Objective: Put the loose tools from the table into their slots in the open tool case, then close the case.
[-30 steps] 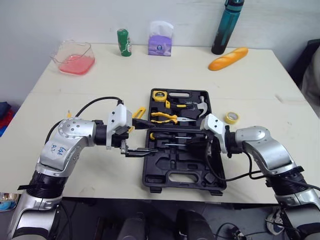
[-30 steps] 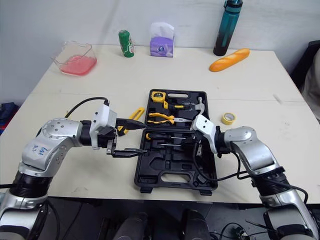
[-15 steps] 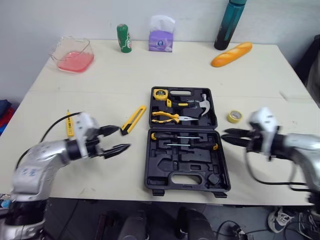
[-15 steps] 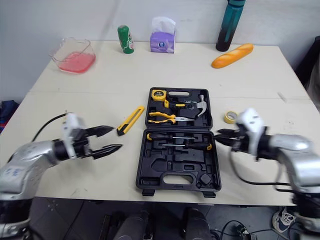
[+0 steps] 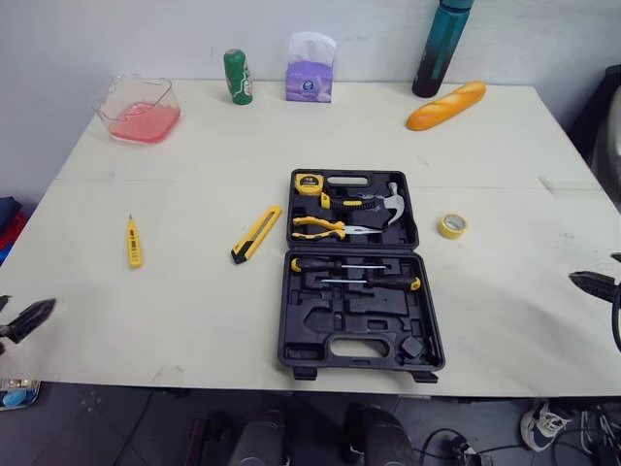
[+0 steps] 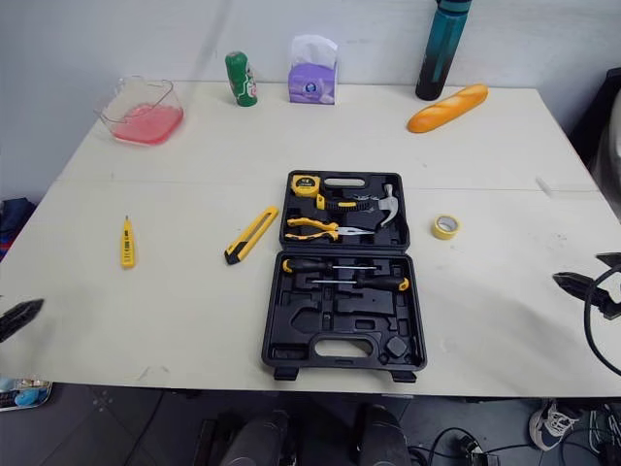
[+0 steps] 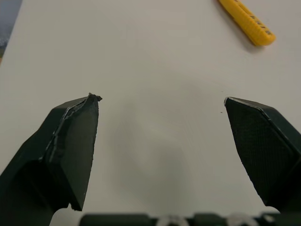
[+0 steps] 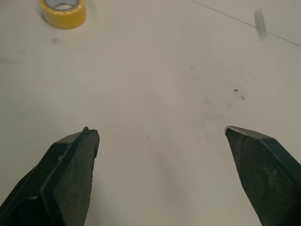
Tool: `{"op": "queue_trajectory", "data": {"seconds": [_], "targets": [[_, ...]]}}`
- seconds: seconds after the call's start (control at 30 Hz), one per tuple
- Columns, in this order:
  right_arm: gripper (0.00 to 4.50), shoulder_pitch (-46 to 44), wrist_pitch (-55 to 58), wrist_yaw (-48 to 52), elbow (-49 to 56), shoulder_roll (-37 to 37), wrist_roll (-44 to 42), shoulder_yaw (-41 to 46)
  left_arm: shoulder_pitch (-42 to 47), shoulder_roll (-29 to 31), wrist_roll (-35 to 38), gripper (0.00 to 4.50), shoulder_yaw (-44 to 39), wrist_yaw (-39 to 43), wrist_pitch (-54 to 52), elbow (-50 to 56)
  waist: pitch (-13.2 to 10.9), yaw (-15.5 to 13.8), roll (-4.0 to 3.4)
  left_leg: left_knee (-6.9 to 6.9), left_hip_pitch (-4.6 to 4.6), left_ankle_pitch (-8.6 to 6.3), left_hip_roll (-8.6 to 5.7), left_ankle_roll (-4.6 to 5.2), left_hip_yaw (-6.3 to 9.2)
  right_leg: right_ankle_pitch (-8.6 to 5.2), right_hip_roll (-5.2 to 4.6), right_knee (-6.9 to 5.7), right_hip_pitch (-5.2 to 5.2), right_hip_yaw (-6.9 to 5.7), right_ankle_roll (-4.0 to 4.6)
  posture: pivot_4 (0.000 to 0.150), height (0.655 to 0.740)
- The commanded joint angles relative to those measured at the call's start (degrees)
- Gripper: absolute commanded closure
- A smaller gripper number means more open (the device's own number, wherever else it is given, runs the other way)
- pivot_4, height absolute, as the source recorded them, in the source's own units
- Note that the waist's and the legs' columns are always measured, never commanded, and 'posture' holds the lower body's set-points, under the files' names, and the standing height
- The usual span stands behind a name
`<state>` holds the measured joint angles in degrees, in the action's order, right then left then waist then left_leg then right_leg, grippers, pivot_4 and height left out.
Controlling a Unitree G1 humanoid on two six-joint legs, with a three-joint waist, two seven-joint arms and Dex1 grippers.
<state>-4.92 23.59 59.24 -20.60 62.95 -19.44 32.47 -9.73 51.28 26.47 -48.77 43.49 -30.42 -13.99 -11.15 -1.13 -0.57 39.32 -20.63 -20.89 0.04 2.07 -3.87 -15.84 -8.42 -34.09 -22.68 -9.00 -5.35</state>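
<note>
Both sets of jaws are gaping wide and gripping nothing. The left gripper (image 7: 161,99) and right gripper (image 8: 157,129) are hovering at opposite sides of the table (image 5: 175,184), apparently leaving the open tool case (image 5: 320,325) at centre unobstructed. The yellow utility knife (image 5: 257,233) is lying just left of the case, slanting toward its far half. The tester pen (image 5: 133,242), farther left, is pointing away from the robot, and the tape roll (image 5: 451,225) is sitting to the right.

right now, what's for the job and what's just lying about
Job: open black plastic tool case, yellow utility knife, small yellow pen-shaped tool, yellow tape roll.
Lying about: pink plastic tub, green can, purple tissue box, teal bottle, orange bread loaf.
</note>
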Motion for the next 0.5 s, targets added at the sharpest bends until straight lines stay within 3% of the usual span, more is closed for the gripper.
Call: {"op": "queue_trajectory", "data": {"seconds": [0.03, 0.23, 0.33, 0.5], "targets": [[0.07, -1.92, -1.19, -0.58, 1.21, 0.59, -0.39, -0.11, 1.01, -0.51, -0.04, 0.0, 0.61, -1.72, 0.85, 2.96, -0.01, 0.14, -0.01, -0.01, 0.0, 0.01, 0.01, -0.01, 0.0, 0.0, 0.01, 0.0, 0.0, 0.0, 0.0, 0.15, 0.74], [0.07, -5.59, 5.65, 0.15, 15.51, -2.22, -6.82, -3.56, 7.92, -4.25, 1.57, 0.0, 7.24, -11.21, -7.75, 14.54, -0.01, -0.05, -0.02, -0.02, 0.13, 0.09, 0.0, -0.14, -0.01, 0.0, -0.04, -0.09, 0.03, 0.08, 0.0, 0.15, 0.74], [0.07, -7.84, 12.04, -0.08, 25.53, -3.17, -11.36, -7.09, 11.67, -6.17, 0.91, 0.0, 9.64, -18.73, -14.91, 21.68, -0.01, -0.07, -0.02, -0.04, 0.13, 0.12, 0.01, -0.17, 0.02, 0.0, -0.02, -0.38, 0.02, 0.07, 0.0, 0.15, 0.74], [0.07, -16.29, 20.32, -1.33, 39.92, -6.56, -20.02, -16.33, 20.97, -10.72, -0.41, 0.0, 11.65, -32.41, -30.05, 24.84, -0.01, 0.02, 0.0, -0.11, 0.12, 0.17, -0.01, -0.14, -0.03, 0.0, 0.08, -0.3, 0.02, 0.06, 0.0, 0.15, 0.74]]}}
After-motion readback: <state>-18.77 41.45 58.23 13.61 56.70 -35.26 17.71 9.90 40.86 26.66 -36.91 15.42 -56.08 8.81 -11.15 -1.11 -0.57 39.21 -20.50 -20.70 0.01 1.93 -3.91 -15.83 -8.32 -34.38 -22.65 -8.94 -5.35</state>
